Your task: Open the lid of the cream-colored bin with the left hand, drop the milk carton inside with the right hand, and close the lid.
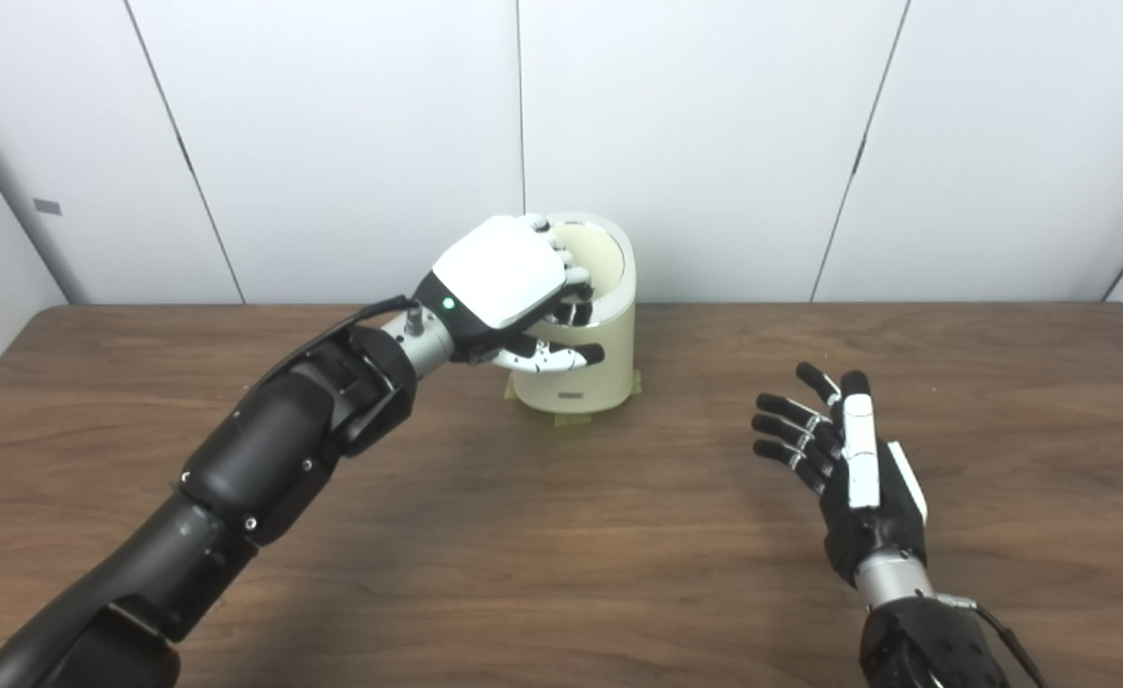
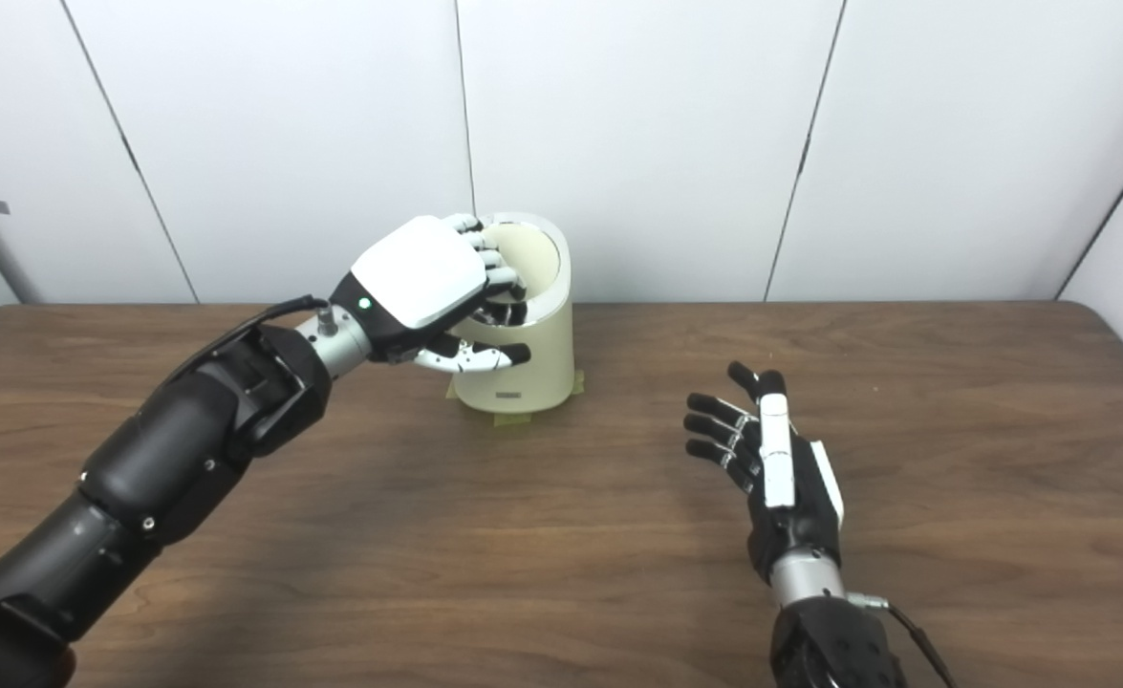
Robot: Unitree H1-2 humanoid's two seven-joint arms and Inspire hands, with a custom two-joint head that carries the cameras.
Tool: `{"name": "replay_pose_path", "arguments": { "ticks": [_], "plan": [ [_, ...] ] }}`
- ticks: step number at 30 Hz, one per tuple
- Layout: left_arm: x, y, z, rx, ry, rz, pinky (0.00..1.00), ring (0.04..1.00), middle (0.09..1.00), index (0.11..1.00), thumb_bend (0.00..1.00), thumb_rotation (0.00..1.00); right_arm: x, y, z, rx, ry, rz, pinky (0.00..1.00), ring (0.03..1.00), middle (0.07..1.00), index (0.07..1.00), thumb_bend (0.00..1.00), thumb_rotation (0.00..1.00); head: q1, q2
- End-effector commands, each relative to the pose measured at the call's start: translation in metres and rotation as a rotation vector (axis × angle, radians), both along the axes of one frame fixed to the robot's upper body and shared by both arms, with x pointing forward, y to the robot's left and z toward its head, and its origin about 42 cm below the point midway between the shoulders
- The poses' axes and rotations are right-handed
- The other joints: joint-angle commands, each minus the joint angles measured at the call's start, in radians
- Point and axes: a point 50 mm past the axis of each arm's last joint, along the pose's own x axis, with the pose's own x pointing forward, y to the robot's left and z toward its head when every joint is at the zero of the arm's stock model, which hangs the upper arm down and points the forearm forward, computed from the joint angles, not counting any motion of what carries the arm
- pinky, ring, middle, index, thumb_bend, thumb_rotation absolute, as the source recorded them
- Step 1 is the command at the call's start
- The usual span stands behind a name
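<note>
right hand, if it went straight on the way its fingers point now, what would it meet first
Probably nothing: the open right hand points up and slightly left toward the white wall panels. The cream-colored cylindrical bin stands well left of that line, so only bare brown wooden table lies ahead, though depth is unclear.

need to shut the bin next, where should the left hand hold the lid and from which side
Hold the tilted lid by its edge, coming from the bin's front-left, where the left hand already sits at the rim. The lid is tilted down within the rim, so fingers at its edge could probably tip it back level.
</note>
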Motion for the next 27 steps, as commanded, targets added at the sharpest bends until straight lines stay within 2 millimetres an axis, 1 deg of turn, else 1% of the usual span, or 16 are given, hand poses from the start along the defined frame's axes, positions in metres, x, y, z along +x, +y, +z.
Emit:
{"name": "replay_pose_path", "arguments": {
  "ticks": [1,4,6,7,9,10,11,12,13,15,18,20,21,22,23,27],
  "plan": [
    [-0.003,0.0,0.001,-0.025,0.019,-0.009,0.86,0.783,0.72,0.707,0.42,0.93,0.006,0.0,0.017,0.002,-0.067,0.0,0.67,0.721,0.699,0.889,0.53,1.0,0.002,-0.002],
    [-0.005,0.001,0.014,-0.138,0.006,0.014,0.85,0.78,0.719,0.714,0.42,0.93,0.006,-0.001,0.017,-0.008,-0.077,-0.004,0.68,0.727,0.697,0.885,0.54,1.0,0.0,-0.002],
    [-0.009,0.001,0.024,-0.236,-0.007,0.034,0.81,0.763,0.701,0.702,0.42,0.94,0.007,-0.001,0.017,-0.034,-0.083,-0.004,0.66,0.721,0.698,0.882,0.55,1.0,0.002,-0.004],
    [-0.012,0.001,0.029,-0.296,-0.017,0.042,0.8,0.76,0.697,0.699,0.42,0.94,0.007,0.0,0.017,-0.056,-0.083,-0.005,0.66,0.72,0.698,0.881,0.55,1.0,0.002,-0.004],
    [-0.02,0.001,0.035,-0.396,-0.02,0.058,0.75,0.754,0.697,0.7,0.4,0.94,0.008,0.001,0.016,-0.085,-0.088,0.0,0.65,0.72,0.708,0.877,0.56,1.0,0.001,-0.005],
    [-0.027,0.003,0.038,-0.477,-0.009,0.069,0.74,0.755,0.699,0.701,0.4,0.94,0.008,0.002,0.016,-0.104,-0.092,0.003,0.65,0.719,0.71,0.876,0.56,1.0,0.001,-0.005],
    [-0.031,0.004,0.039,-0.528,0.001,0.078,0.7,0.754,0.711,0.713,0.4,0.95,0.008,0.003,0.016,-0.115,-0.095,0.006,0.64,0.721,0.714,0.873,0.57,1.0,0.002,-0.007],
    [-0.037,0.006,0.04,-0.584,0.016,0.086,0.67,0.754,0.718,0.719,0.4,0.96,0.009,0.003,0.016,-0.124,-0.1,0.006,0.64,0.723,0.716,0.872,0.57,1.0,0.002,-0.007],
    [-0.045,0.008,0.039,-0.659,0.051,0.104,0.65,0.749,0.727,0.726,0.4,0.95,0.009,0.004,0.016,-0.137,-0.111,0.005,0.64,0.724,0.718,0.868,0.57,1.0,0.005,-0.008],
    [-0.056,0.012,0.036,-0.749,0.107,0.129,0.66,0.752,0.75,0.744,0.39,0.93,0.009,0.005,0.015,-0.154,-0.128,0.004,0.63,0.724,0.72,0.86,0.58,1.0,0.005,-0.008],
    [-0.075,0.021,0.027,-0.871,0.205,0.177,0.7,0.779,0.784,0.769,0.41,0.95,0.01,0.006,0.017,-0.179,-0.148,0.005,0.62,0.725,0.73,0.852,0.57,1.0,0.003,-0.013],
    [-0.088,0.027,0.019,-0.972,0.258,0.194,0.71,0.8,0.805,0.785,0.4,0.93,0.009,0.007,0.019,-0.179,-0.157,0.007,0.63,0.733,0.74,0.854,0.56,1.0,0.007,-0.014],
    [-0.094,0.031,0.014,-1.022,0.282,0.199,0.72,0.802,0.809,0.789,0.39,0.9,0.009,0.007,0.02,-0.176,-0.162,0.007,0.63,0.735,0.743,0.855,0.55,1.0,0.008,-0.014],
    [-0.101,0.034,0.009,-1.067,0.308,0.209,0.72,0.799,0.806,0.793,0.36,0.84,0.008,0.007,0.022,-0.17,-0.169,0.007,0.63,0.736,0.743,0.855,0.55,1.0,0.012,-0.014],
    [-0.109,0.038,0.002,-1.106,0.333,0.222,0.72,0.796,0.803,0.799,0.34,0.82,0.008,0.008,0.023,-0.161,-0.177,0.009,0.64,0.738,0.743,0.855,0.55,1.0,0.015,-0.014],
    [-0.137,0.051,-0.022,-1.21,0.414,0.294,0.76,0.821,0.825,0.827,0.28,0.85,0.007,0.007,0.026,-0.153,-0.198,0.013,0.68,0.765,0.763,0.853,0.56,1.0,0.024,-0.016]
  ]
}}
